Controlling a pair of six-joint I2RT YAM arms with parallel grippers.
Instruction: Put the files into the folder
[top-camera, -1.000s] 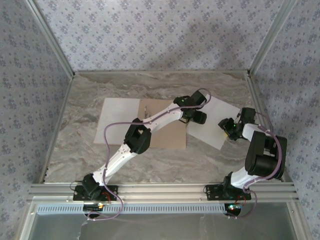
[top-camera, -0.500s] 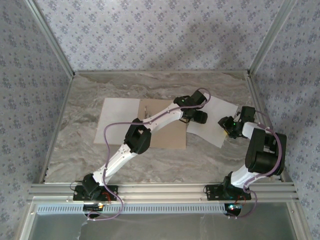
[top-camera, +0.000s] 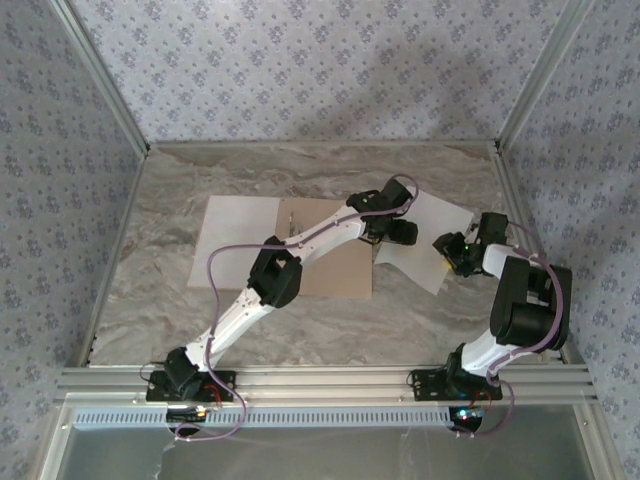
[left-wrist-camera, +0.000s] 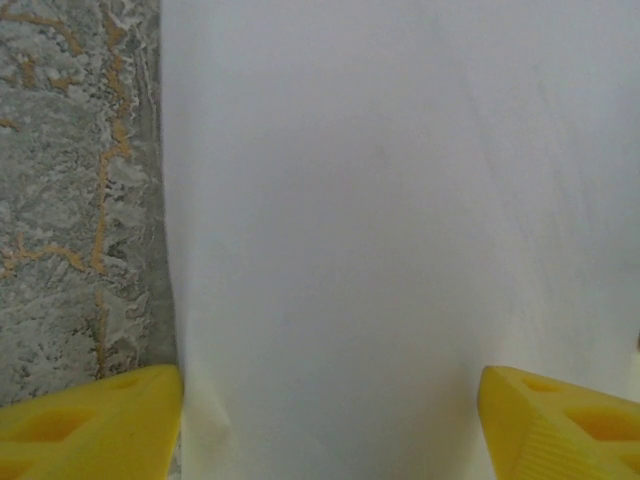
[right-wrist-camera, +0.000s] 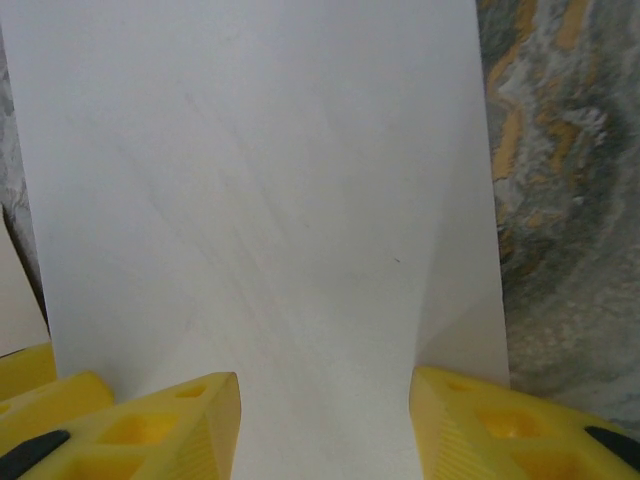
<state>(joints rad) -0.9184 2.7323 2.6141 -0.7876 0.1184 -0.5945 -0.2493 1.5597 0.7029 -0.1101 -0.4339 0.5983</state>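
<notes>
The tan folder lies open at mid-table, partly under my left arm. One white file lies flat along the folder's left side. The other white file lies on the marble to the right of the folder. My left gripper stands open over that file's left edge, its yellow fingers wide apart with the paper between them. My right gripper is at the same file's right side, jaws apart on the paper, which creases slightly beside the right finger.
The grey marble tabletop is framed by patterned walls at the back and both sides, and an aluminium rail runs along the near edge. Bare marble shows just left of the right file.
The left gripper's jaws have spread wider. The right gripper has moved a little left and away from the base, and the right file has shifted slightly left with it.
</notes>
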